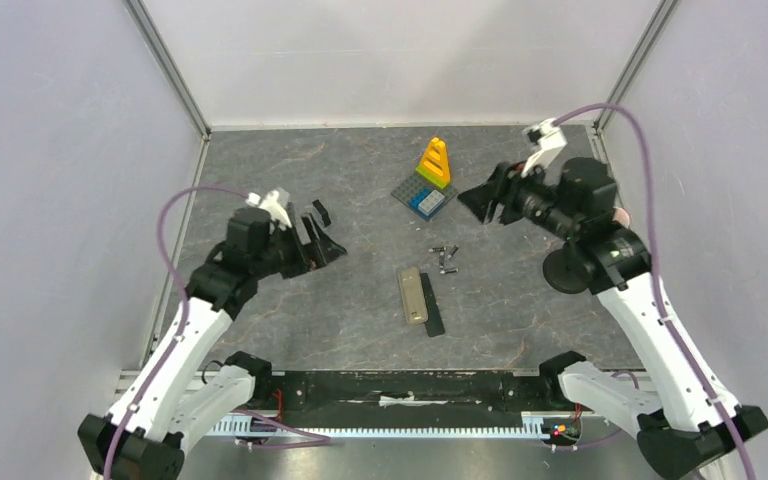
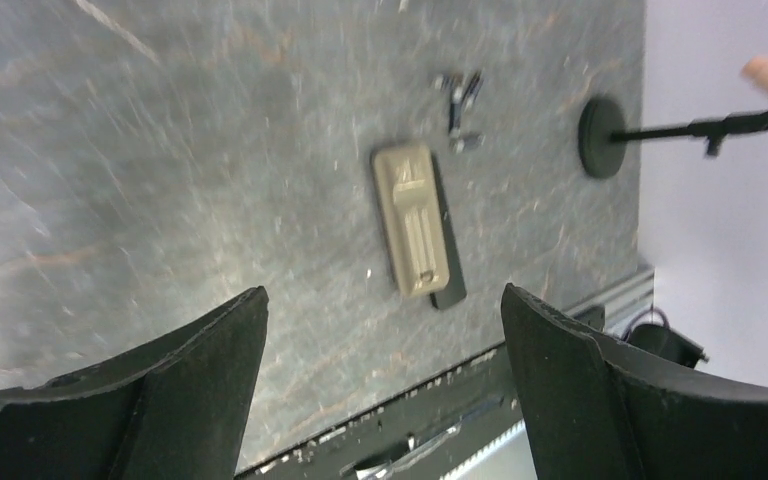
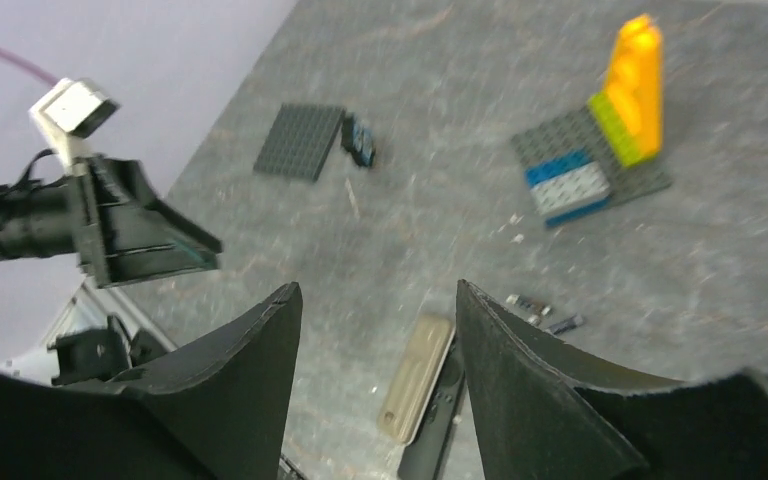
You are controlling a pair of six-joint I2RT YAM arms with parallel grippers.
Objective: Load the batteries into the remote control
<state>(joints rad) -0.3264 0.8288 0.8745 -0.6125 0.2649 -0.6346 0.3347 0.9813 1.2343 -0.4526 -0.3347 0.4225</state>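
The grey worktop (image 1: 260, 330) carries everything. Over its left half the left jaws hang wide open and empty; over the far right the right jaws stand partly open, holding nothing. The remote control (image 1: 413, 295) lies flat mid-worktop, slot up, with a black strip (image 1: 433, 310) against its right edge. The batteries (image 1: 446, 257) lie loose just beyond it.

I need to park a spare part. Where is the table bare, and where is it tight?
Bare: the wide stretch between the left gripper and the remote, and the far strip left of the brick plate. Tight: the middle, where the batteries, remote and brick plate sit close together.
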